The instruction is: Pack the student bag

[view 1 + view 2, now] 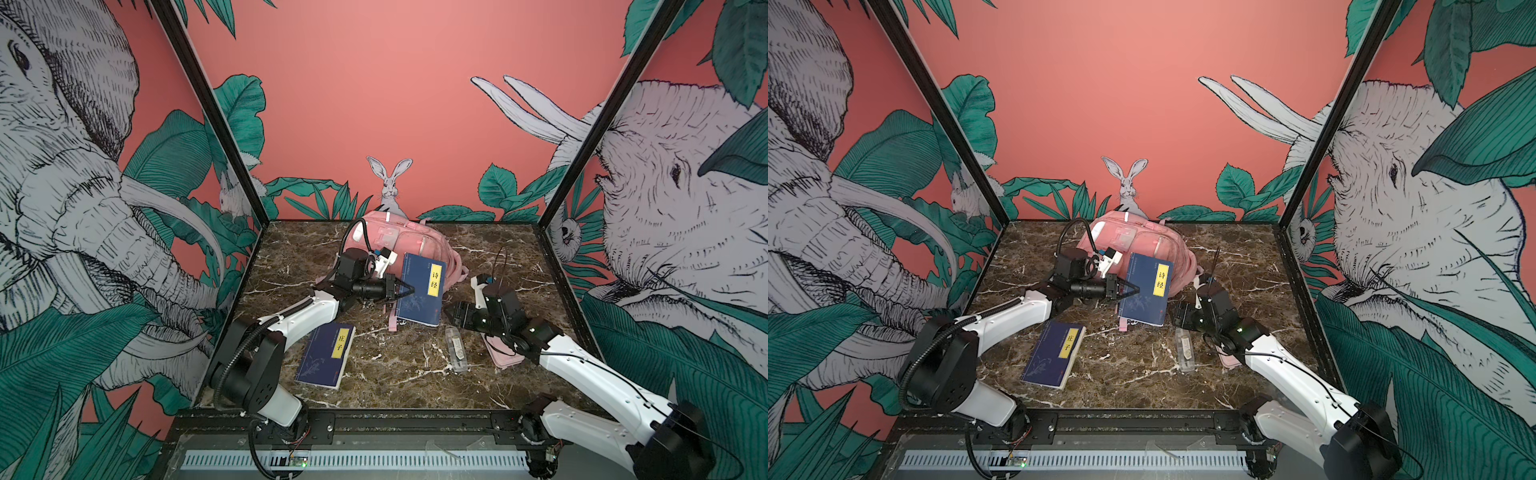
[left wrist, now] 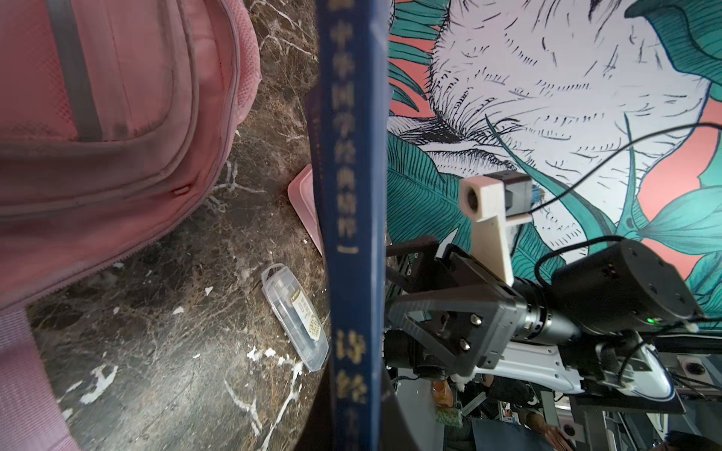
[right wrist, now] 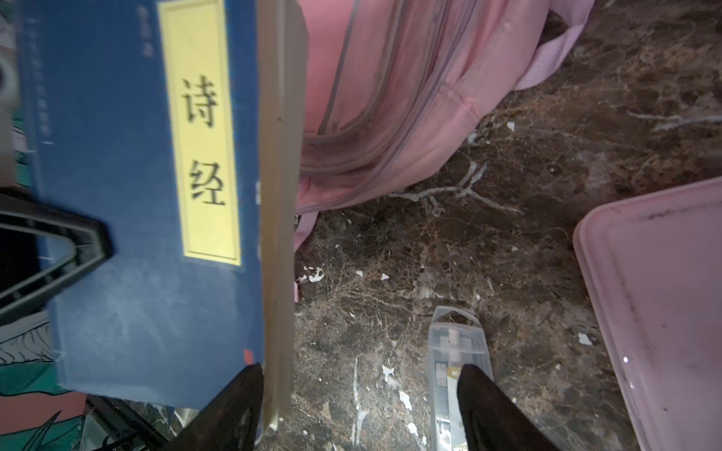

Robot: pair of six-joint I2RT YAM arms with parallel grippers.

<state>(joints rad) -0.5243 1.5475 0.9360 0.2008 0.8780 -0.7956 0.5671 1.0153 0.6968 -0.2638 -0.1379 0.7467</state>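
Blue book (image 1: 415,299) outside student bag (image 1: 415,239)

Soft pink cloth backpack (image 1: 409,241); polished brown marble-look counter (image 1: 395,374); matt blue paper-covered book (image 1: 415,301); clear glossy plastic case (image 1: 456,350).

The characters 诗经 are displayed on the yellow label of a raised dark blue paperback book (image 1: 415,303); 庄子 is printed on a second blue book (image 1: 320,361) lying flat.

We look into a robot lab booth: jungle-mural panels (image 1: 374,104) in black framing (image 1: 208,108) around a marble tabletop (image 1: 395,374).
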